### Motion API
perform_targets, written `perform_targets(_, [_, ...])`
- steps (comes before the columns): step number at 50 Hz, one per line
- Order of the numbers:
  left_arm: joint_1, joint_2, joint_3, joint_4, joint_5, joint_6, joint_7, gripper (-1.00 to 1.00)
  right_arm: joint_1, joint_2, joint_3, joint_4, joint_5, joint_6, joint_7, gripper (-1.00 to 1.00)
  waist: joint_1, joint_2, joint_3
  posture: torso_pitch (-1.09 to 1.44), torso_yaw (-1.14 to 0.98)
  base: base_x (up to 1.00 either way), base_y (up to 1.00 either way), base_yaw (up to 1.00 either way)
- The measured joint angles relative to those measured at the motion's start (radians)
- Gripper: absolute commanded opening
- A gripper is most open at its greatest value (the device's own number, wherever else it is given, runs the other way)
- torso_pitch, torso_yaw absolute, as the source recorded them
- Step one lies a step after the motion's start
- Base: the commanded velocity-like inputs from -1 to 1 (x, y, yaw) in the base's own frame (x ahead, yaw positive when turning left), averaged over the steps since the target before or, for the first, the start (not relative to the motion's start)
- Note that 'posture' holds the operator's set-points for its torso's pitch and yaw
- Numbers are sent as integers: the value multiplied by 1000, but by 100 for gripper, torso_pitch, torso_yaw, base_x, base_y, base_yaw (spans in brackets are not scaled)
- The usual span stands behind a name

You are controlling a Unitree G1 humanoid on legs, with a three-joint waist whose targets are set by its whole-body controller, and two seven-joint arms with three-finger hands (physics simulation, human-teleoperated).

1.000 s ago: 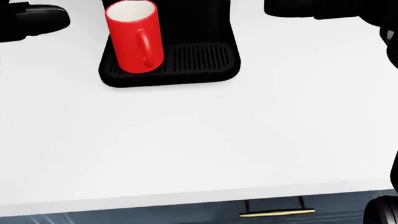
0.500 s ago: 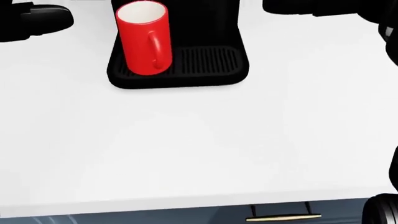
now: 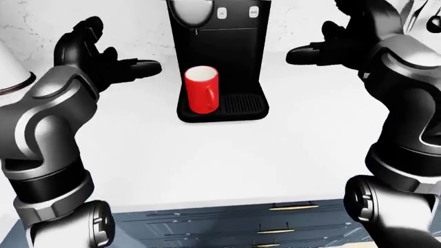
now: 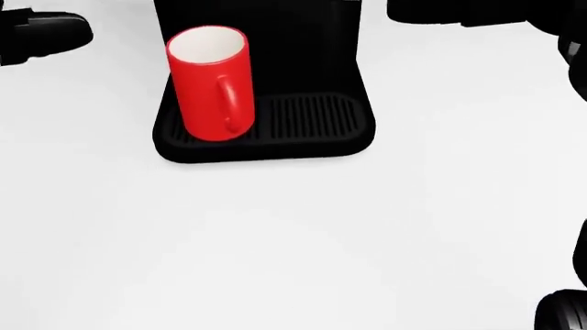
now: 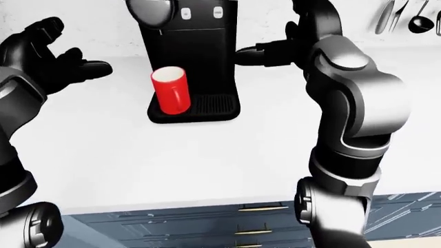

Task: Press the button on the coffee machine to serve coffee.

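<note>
The coffee machine [image 3: 219, 57] stands toward the far edge of the white counter [image 3: 289, 150], two small buttons [image 3: 237, 12] on its front face, a red mug [image 3: 201, 96] on its drip tray. Both the left hand [image 3: 103, 57] and right hand [image 3: 329, 44] hover with fingers spread, holding nothing. A careless reach could clip the mug or hit the wrong button. Since a second ago the head camera has moved closer: machine and mug sit lower and larger, and the drawer handle has dropped out of view.
</note>
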Motion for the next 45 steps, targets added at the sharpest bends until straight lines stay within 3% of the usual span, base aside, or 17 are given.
perform_targets(4, [14, 8, 1, 56, 13, 17, -7, 100, 12, 6, 23, 36, 4, 24, 12, 100, 18, -18, 6, -4, 0, 21, 0, 0])
perform_targets(6, [10, 16, 10, 45, 17, 26, -5, 100, 0, 1, 26, 26, 8, 25, 21, 100, 26, -16, -4, -4, 0, 0, 0, 0])
perform_targets(8, [-16, 19, 17, 15, 18, 17, -2, 100, -19, -7, 10, 5, 6, 12, 22, 100, 24, -37, -16, -4, 0, 0, 0, 0])
perform_targets(15, [-22, 0, -11, 10, 3, 10, -9, 100, -11, -19, -14, -4, -8, 16, 16, 100, 5, 8, -23, -4, 0, 11, -1, 0])
perform_targets(25, [-8, -3, -6, 27, 13, 15, -6, 100, 12, -4, 3, 19, -3, 5, 15, 100, 4, -11, -15, -4, 0, 0, 0, 0])
perform_targets(39, [-6, -9, 7, 0, 6, 11, 0, 100, 23, -10, -4, 3, -11, 1, 14, 100, 8, -13, -18, -5, 0, 0, 0, 0])
perform_targets(45, [-9, -12, 12, 12, -20, 21, 13, 100, 25, -7, -4, 10, -12, 1, 14, 100, 9, -13, -39, -11, 0, 0, 0, 0])
